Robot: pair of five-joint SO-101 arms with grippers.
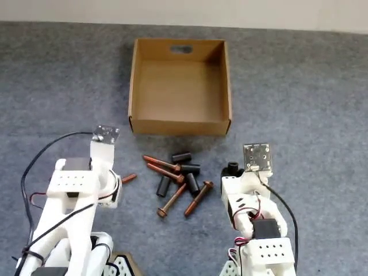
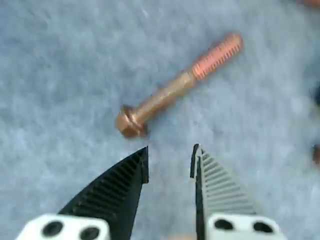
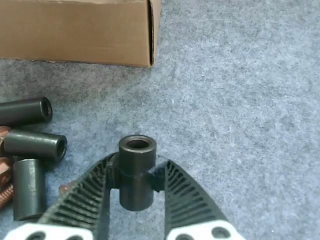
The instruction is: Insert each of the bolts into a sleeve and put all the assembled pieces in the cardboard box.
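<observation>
Loose bolts and sleeves lie jumbled mid-table on the grey carpet; the cardboard box stands at twelve o'clock from them; at three o'clock of the jumble the right gripper has its fingers closed snugly on a black sleeve, upright between them, bore facing up; at nine o'clock the left gripper hangs with fingers parted a modest way, gripping nothing, a lone bolt lying flat just beyond the tips.
</observation>
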